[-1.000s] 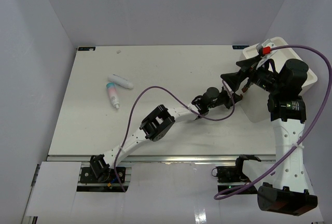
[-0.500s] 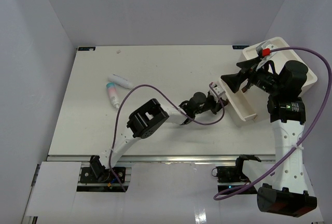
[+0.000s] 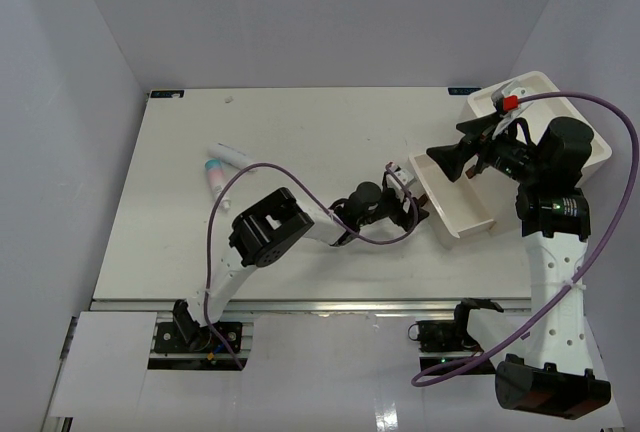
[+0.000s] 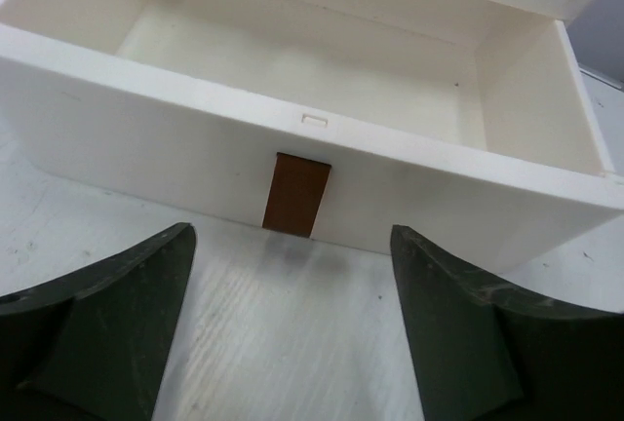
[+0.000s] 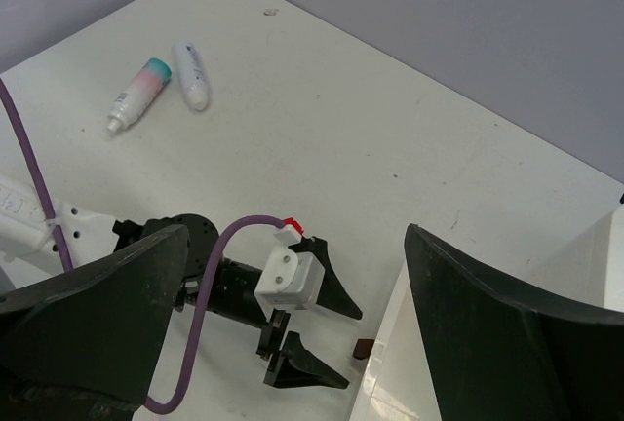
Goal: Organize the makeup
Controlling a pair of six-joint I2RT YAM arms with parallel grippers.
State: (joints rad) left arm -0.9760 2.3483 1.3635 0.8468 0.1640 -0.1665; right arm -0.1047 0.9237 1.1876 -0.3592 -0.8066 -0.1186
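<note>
The left gripper [image 4: 292, 246] sits low over the tabletop [image 3: 300, 132] with its jaws spread wide and nothing between them. Straight ahead of it, just apart, is the long side wall of the white drawer [image 4: 146, 129], which has a small brown tab [image 4: 295, 194] at its foot, in line with the gap between the jaws. The right gripper [image 3: 445, 162] hangs above the far end of that drawer, also wide open and holding nothing.

The makeup on show is a long way from both grippers. A white tube [image 5: 190, 75] and a pink tube with a teal cap [image 5: 141, 90] lie side by side on the tabletop, well off to the left of the left gripper and behind its arm. No other cosmetics show in any view.

As far as I can judge, the sorting has barely begun. What shows of the drawer's inside looks bare, and both tubes have yet to be picked up and put away. A second white box [image 3: 590, 142] stands under the right arm, and I cannot tell what is in it. What looks done is pulling the drawer open, and everything else is left.
</note>
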